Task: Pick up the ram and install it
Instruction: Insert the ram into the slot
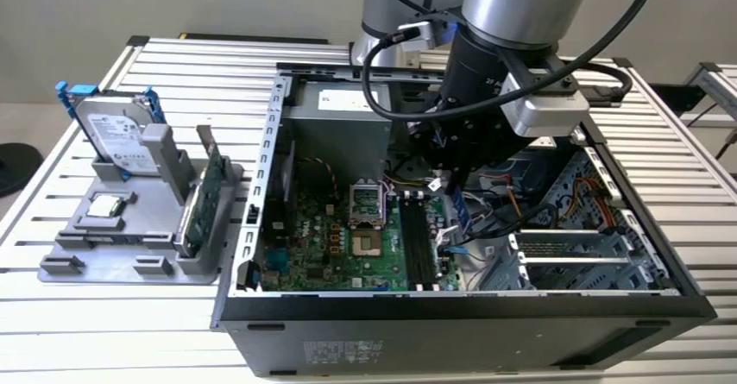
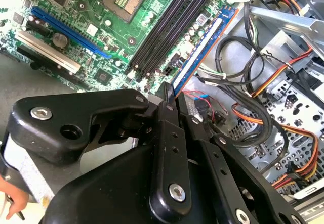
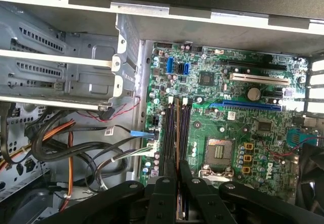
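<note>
On the exterior view's left I log the grey holder (image 1: 69,263) carrying the hard drive (image 1: 116,134) and green card (image 1: 205,207); to its right sits the open computer case (image 1: 461,302). Over its motherboard (image 1: 334,237), in the first wrist view, my gripper (image 3: 178,167) is clamped on the ram (image 3: 177,198), held edge-on just above the memory slots (image 3: 172,128).

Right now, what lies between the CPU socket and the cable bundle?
In the first wrist view, the memory slots lie between CPU socket and cable bundle; the pincer holds the ram above them.
</note>
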Robot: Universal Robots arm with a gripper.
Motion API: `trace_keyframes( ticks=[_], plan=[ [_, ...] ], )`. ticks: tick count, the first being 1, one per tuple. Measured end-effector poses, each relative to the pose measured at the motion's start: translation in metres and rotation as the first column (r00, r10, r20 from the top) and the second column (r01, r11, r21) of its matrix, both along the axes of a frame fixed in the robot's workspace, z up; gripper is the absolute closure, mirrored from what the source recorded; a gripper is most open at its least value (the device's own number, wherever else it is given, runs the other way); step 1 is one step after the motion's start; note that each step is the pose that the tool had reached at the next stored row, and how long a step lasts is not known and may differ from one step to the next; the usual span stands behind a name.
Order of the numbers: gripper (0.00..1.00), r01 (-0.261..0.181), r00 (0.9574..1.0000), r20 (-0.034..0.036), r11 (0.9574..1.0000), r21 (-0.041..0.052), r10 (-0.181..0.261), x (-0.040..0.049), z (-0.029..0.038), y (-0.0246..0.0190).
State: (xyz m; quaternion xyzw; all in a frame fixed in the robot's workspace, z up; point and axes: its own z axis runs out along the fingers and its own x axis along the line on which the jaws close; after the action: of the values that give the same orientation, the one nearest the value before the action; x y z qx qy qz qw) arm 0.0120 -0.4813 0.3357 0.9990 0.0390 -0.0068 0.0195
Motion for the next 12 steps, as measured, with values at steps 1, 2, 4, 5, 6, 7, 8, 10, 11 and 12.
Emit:
trace_keyframes(
  ticks=[1,2,4,5,6,7,8,10,11,12],
  plan=[
    [1.0,0.0,1.0,0.0,1.0,0.0,0.0,0.0,-0.0002,0.0],
    [1.0,0.0,1.0,0.0,1.0,-0.0001,0.0,0.0001,-0.0003,0.0],
    [1.0,0.0,1.0,0.0,1.0,-0.0001,0.0,0.0001,-0.0008,0.0],
    [1.0,0.0,1.0,0.0,1.0,0.0,0.0,0.0001,-0.0011,0.0],
    [1.0,0.0,1.0,-0.0001,1.0,-0.0002,0.0,0.0001,-0.0013,0.0],
    [1.0,0.0,1.0,0.0,1.0,-0.0003,0.0,0.0001,-0.0016,0.0],
    [1.0,0.0,1.0,0.0,1.0,-0.0004,0.0,0.0001,-0.0019,0.0],
    [1.0,0.0,1.0,0.0,1.0,-0.0007,0.0,-0.0001,-0.0025,0.0],
    [1.0,0.0,1.0,0.0,1.0,-0.0009,0.0,-0.0001,-0.0028,0.0001],
    [1.0,0.0,1.0,0.0,1.0,-0.0011,0.0,0.0,-0.0032,0.0001]
  ],
)
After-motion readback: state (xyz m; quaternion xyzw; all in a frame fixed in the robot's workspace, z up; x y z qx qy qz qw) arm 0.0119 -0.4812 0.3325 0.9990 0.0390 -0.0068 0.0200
